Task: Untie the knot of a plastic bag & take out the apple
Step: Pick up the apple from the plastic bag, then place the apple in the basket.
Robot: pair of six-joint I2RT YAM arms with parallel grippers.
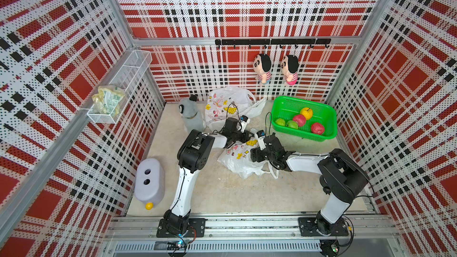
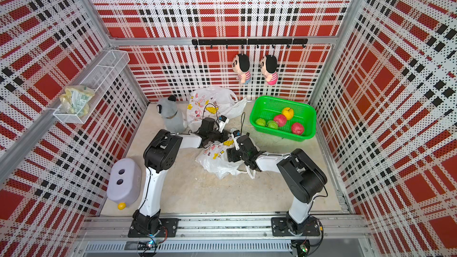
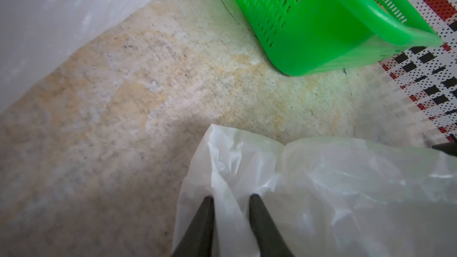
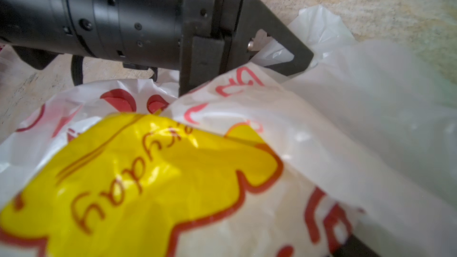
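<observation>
White plastic bag [image 1: 237, 161] crumpled, lengthwise far-to-near, left pincer [image 3: 231, 197] part open around far end

Bright even light, soft shadows, top views bowed at edges, wrist views blurred up close

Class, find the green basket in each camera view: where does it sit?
Both top views: green basket in the far right corner.
Left wrist: it stands beyond the plastic bag.
Right wrist: not clearly in it.
Shared landmark: the plastic bag, in all four views.
</observation>
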